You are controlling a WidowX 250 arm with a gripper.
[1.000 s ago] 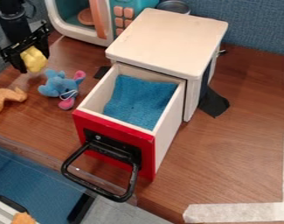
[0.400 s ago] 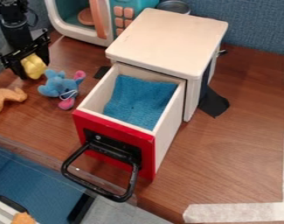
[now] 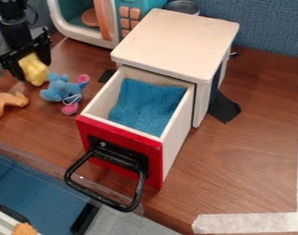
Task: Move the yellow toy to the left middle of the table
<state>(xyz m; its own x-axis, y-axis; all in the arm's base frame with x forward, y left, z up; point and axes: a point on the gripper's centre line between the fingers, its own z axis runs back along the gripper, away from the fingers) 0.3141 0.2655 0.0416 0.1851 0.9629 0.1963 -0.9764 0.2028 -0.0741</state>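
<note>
The black gripper [image 3: 33, 69] is at the upper left, low over the table, with its fingers open on either side of the yellow toy [image 3: 35, 71]. The toy's lower end sticks out below the fingertips, near the tabletop, and its upper part is partly hidden by the gripper. Just right of the yellow toy is a blue and pink plush toy [image 3: 64, 90]. The brown wooden table [image 3: 249, 137] lies beneath.
An orange-brown toy [image 3: 6, 103] lies at the left. A white box [image 3: 175, 43] with a pulled-out red-fronted drawer [image 3: 123, 147] stands in the centre, blue cloth [image 3: 148, 104] inside. Behind is a toy microwave [image 3: 84, 18]. The table's front edge runs along the lower left.
The gripper is still with the yellow toy at about its earlier height. Since the middle frame, its fingers have spread slightly and the toy sits a little lower between them.
</note>
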